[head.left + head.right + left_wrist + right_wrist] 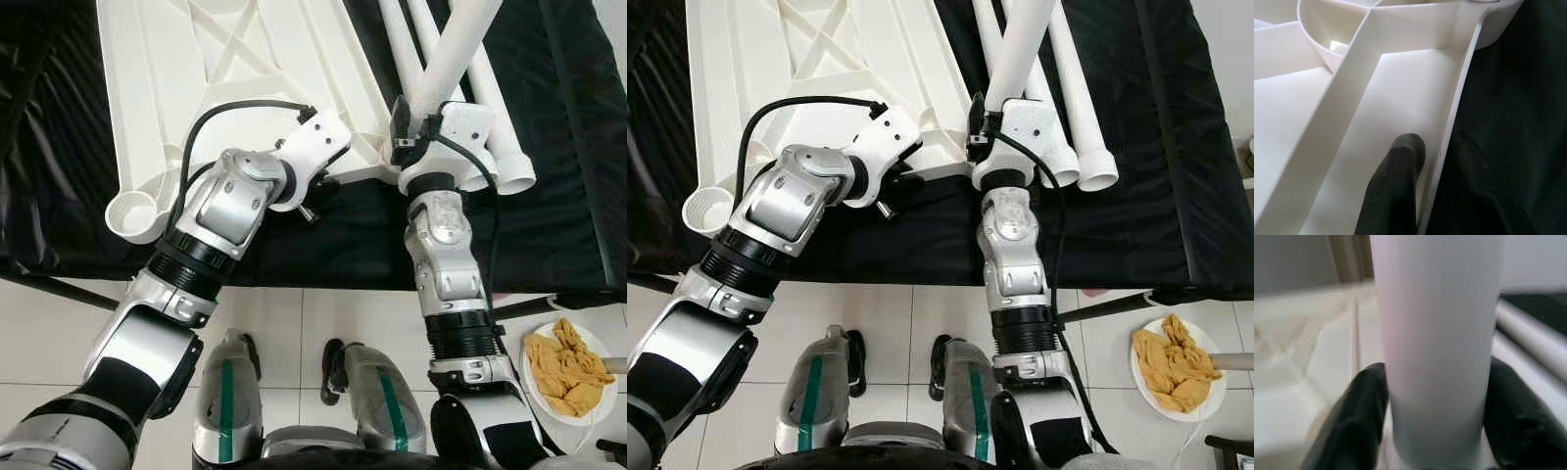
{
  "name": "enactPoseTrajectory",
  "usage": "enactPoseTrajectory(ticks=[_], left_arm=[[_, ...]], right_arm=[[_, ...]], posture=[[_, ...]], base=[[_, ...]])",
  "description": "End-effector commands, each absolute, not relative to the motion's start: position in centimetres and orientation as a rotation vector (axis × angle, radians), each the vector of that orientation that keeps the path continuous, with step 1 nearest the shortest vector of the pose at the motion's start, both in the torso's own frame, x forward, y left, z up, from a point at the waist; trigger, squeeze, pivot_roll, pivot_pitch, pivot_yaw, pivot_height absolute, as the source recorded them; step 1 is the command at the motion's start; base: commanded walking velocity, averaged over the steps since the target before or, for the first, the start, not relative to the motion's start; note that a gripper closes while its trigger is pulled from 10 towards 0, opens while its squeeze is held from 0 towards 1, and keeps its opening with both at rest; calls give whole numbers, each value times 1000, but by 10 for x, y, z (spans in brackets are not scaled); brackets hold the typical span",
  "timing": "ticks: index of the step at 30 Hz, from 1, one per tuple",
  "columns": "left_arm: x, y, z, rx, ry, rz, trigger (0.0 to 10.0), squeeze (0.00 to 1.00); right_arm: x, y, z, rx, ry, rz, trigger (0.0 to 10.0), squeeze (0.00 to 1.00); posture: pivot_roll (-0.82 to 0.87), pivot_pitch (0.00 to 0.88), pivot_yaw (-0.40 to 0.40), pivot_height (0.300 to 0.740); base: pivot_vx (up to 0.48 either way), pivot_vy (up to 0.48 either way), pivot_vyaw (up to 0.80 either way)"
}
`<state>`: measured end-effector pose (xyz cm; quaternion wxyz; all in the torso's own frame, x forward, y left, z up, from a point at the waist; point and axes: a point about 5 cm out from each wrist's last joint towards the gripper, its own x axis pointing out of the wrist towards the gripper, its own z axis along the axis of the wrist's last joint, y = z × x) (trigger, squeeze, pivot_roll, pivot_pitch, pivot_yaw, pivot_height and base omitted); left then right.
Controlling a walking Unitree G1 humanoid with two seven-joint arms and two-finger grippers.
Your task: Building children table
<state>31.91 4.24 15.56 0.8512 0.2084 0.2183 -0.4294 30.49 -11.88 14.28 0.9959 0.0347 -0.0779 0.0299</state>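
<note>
Nearest the robot, beyond its own feet on the tiled floor (pixel 304 323), a white plate (pixel 544 397) of crumpled yellow cloth (pixel 568 370) sits low on the right, well apart from the work. Past that lies the black-covered bench (pixel 549 225), where the white table top (pixel 186 88) lies underside up, its ribs and corner sockets facing the ceiling, presumably so the legs can be pushed in from above. The left gripper (pixel 1400 166) rests at the near edge of this panel: one black finger (pixel 1393 191) lies inside a ribbed channel against the rim wall, and the other is hidden, so it seems to pinch the rim, probably to steady the panel, though how wide it stands cannot be told. Just to its right, the right gripper (pixel 1435 396) is closed around a white table leg (pixel 446 59), its two fingers (pixel 1359 416) pressing opposite sides of the tube near its lower end. The leg stands tilted over the panel's near right corner, which suggests it is being seated into that socket; whether it has gone home is hidden by the wrist. Farther back, spare legs (pixel 500 117) lie side by side on the black cover, just beside the held one.
</note>
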Motion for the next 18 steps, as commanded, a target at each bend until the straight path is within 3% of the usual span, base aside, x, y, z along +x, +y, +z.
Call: enactPoseTrajectory(ticks=[1, 5, 6, 7, 18], left_arm=[[324, 39, 167, 463, 388, -842, 10000, 0], [324, 38, 167, 464, 387, -845, 10000, 0], [324, 38, 167, 465, 386, -845, 10000, 0], [324, 38, 167, 465, 384, -845, 10000, 0], [324, 37, 167, 464, 384, -845, 10000, 0]], right_arm=[[302, -110, 123, 96, -56, 121, 10000, 1000], [303, -112, 128, 84, -91, 149, 10000, 1000], [303, -112, 131, 91, -104, 159, 10000, 784], [304, -113, 133, 95, -116, 166, 10000, 0], [310, -115, 154, -49, -242, 298, 10000, 0]], posture=[[60, 84, -29, 740], [59, 78, -29, 740], [59, 78, -29, 740], [59, 77, -29, 740], [58, 84, -30, 740]], base=[[0, 0, 0], [0, 0, 0], [0, 0, 0], [0, 0, 0], [0, 0, 0]])
